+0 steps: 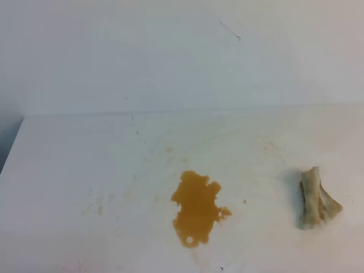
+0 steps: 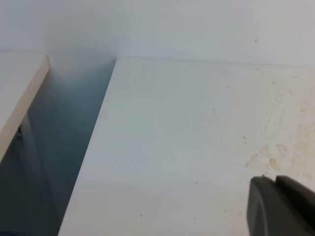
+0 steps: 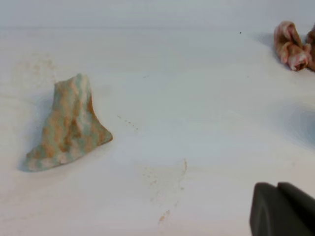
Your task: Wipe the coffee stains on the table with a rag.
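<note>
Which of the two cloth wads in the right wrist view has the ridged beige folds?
The rag at left: beige with brown ridges, standing alone. The other wad, far right, is pinkish and curled.

Orange-brown coffee stains (image 1: 197, 207), white table (image 1: 85, 170), beige rag (image 1: 316, 199) with brown streaks

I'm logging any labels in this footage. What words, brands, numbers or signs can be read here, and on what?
None: no view shows readable text.
The table has only scuffs and scratches, no print.
The rag has brown stains, no label.
The coffee stains are bare liquid.
The crumpled cloth at the right wrist view's edge shows no writing.
</note>
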Robot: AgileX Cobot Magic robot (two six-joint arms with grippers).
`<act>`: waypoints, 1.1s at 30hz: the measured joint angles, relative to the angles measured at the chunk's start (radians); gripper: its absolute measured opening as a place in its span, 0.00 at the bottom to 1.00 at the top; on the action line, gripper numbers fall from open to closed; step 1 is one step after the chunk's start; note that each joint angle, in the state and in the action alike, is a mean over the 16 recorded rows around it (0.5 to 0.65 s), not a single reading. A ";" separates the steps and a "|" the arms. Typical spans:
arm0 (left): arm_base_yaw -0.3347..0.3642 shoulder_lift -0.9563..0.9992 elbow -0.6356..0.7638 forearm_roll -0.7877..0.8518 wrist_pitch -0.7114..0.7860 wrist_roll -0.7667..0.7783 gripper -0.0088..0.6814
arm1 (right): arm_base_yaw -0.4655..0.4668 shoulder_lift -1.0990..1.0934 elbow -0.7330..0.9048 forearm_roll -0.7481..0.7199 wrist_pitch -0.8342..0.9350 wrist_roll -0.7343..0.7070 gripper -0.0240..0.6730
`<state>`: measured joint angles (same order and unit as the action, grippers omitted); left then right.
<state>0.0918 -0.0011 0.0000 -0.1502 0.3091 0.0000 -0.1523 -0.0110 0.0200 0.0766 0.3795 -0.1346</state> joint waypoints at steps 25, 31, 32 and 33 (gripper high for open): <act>0.000 0.000 0.000 0.000 0.000 0.000 0.02 | 0.000 0.000 0.000 0.000 0.000 0.000 0.04; 0.000 0.000 0.000 0.000 0.001 0.000 0.02 | 0.000 0.000 0.001 0.000 -0.004 0.000 0.04; 0.000 0.000 0.000 0.000 0.001 0.000 0.02 | 0.000 0.000 0.001 0.000 -0.006 0.000 0.04; 0.000 0.000 0.000 0.000 0.001 0.000 0.02 | 0.000 0.000 0.002 0.000 -0.009 0.000 0.04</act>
<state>0.0918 -0.0011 0.0000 -0.1502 0.3101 0.0000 -0.1523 -0.0110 0.0215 0.0766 0.3706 -0.1346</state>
